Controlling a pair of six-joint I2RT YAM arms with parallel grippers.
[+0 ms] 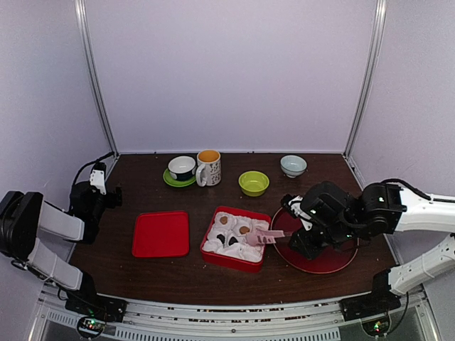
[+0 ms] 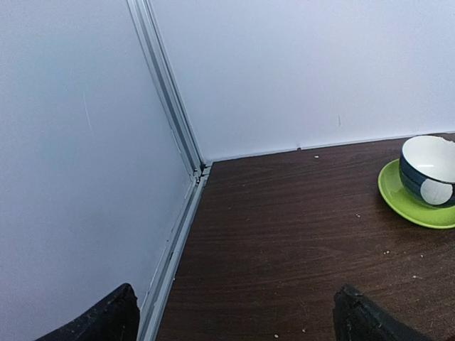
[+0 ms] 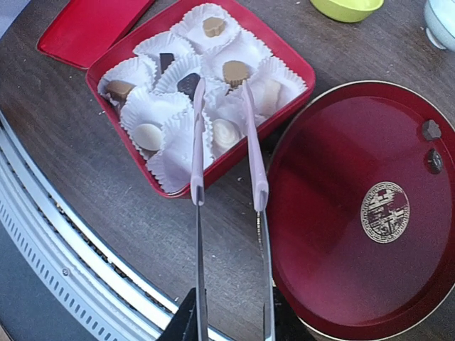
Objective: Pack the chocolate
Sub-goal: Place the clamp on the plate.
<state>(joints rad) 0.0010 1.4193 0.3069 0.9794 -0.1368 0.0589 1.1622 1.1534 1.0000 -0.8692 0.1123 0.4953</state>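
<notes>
The table [image 1: 178, 273] fills the lower half of the top view. The right arm reaches in from the right edge. Its gripper [image 1: 304, 236] is clamped on the handles of the pink tongs [image 3: 254, 163]. The left arm sits folded at the left edge, its gripper [image 2: 234, 328] spread wide with only table between the fingers.

A round red plate [image 3: 341, 213] lies right of centre, under the right gripper. Two dark chocolates [image 3: 430, 129] sit near its right rim in the wrist view.

A square red box [image 3: 238, 158] lies just left of the plate, lined with white paper cups. Most of the chocolates are here, one to a cup: tan [image 3: 212, 26] at the top, caramel [image 3: 234, 71], two dark, brown at the left, cream and white lower down. The tongs' tips stand apart over the middle of the box, near a dark piece and the caramel one.

The red lid [image 1: 161, 234] lies flat left of the box.

Along the back stand a cup [image 1: 182, 168] on a green saucer [image 2: 405, 199], a mug [image 1: 208, 168], a green bowl [image 1: 254, 182] and a pale bowl [image 1: 293, 165].
</notes>
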